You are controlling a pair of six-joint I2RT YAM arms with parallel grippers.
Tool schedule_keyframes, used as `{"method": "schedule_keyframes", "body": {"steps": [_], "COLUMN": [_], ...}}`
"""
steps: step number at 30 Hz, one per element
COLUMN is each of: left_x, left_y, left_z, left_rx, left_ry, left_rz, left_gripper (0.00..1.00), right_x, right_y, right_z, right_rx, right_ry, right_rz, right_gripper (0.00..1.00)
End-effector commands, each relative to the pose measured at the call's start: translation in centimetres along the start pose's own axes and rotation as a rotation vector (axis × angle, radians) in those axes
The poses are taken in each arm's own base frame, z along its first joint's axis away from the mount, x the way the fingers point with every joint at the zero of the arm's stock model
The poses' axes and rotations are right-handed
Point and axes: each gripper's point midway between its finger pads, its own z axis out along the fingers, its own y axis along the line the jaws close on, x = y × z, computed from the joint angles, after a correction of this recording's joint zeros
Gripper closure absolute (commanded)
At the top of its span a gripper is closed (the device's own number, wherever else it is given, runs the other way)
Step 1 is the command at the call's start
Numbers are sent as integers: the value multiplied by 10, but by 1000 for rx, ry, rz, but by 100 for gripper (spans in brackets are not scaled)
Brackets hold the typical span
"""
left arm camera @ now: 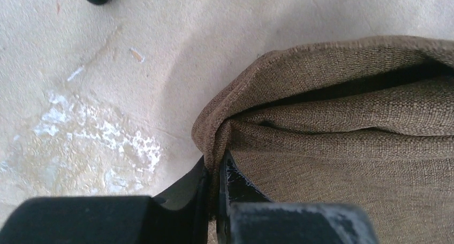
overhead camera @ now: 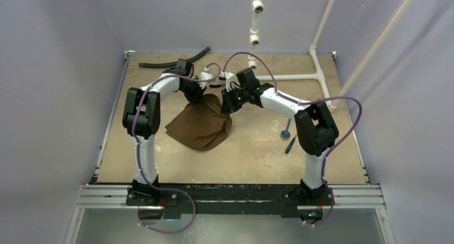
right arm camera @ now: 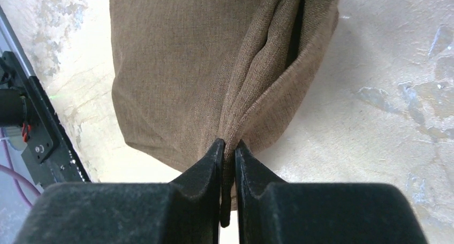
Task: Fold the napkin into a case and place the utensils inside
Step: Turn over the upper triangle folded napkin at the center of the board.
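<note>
The dark-brown napkin (overhead camera: 201, 125) hangs bunched in the middle of the table, its far edge lifted and its near part resting on the surface. My left gripper (overhead camera: 194, 94) is shut on its far left corner; the left wrist view shows the hemmed cloth (left arm camera: 342, 131) pinched between the jaws (left arm camera: 217, 172). My right gripper (overhead camera: 227, 102) is shut on its far right corner, with the cloth (right arm camera: 214, 67) gathered into the jaws (right arm camera: 227, 150). The blue-bowled spoon (overhead camera: 287, 129) and a dark thin utensil (overhead camera: 289, 144) lie on the table to the right, by the right arm.
A black rubber hose (overhead camera: 174, 61) lies at the far left of the table. White pipes (overhead camera: 300, 77) run along the far right and up the back wall. A metal rail (overhead camera: 230, 193) edges the table's near side.
</note>
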Motion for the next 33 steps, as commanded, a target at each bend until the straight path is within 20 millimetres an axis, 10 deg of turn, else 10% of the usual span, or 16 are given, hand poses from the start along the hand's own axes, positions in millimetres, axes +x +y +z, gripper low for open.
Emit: {"method": "schedule_keyframes", "body": {"steps": [1, 8, 17, 22, 28, 33], "left_x": [-13, -43, -37, -29, -34, -56], "left_y": [12, -5, -121, -152, -150, -125], "left_z": [-35, -122, -199, -231, -246, -195], "left_rx": [-31, -173, 31, 63, 34, 14], "left_ry": [-42, -139, -185, -173, -141, -117], "left_rz": [30, 109, 88, 58, 30, -71], "left_gripper": [100, 100, 100, 100, 100, 100], "right_x": [-18, -33, 7, 24, 22, 29], "right_y": [22, 47, 158, 196, 172, 95], "right_z": [-23, -59, -34, -49, -59, -26], "right_rx": [-38, -34, -199, -327, -260, -88], "right_ry": [-52, -123, -74, -99, -133, -102], "right_rz": [-55, -72, -130, -91, -21, 94], "right_gripper": [88, 92, 92, 92, 86, 75]}}
